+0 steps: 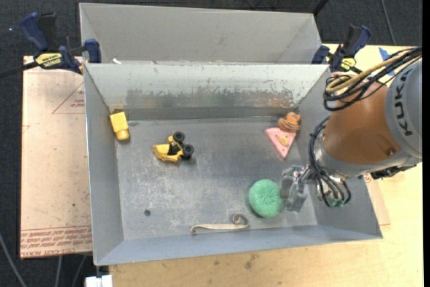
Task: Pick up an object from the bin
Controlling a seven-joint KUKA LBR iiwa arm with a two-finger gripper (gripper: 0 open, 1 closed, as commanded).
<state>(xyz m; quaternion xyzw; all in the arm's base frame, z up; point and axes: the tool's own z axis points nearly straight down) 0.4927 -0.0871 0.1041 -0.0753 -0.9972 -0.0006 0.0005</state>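
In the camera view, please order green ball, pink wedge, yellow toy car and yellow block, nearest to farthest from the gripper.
1. Green ball, beside it.
2. Pink wedge, farther back.
3. Yellow toy car, centre-left.
4. Yellow block, back-left corner.

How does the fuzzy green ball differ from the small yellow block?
The fuzzy green ball is round and larger; the small yellow block is boxy. The ball lies beside the gripper; the block sits in the far left corner. Both rest on the bin floor.

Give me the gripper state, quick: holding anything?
Gripper: cannot be told, open or closed. It sits close beside the green fuzzy ball; no thing visibly held.
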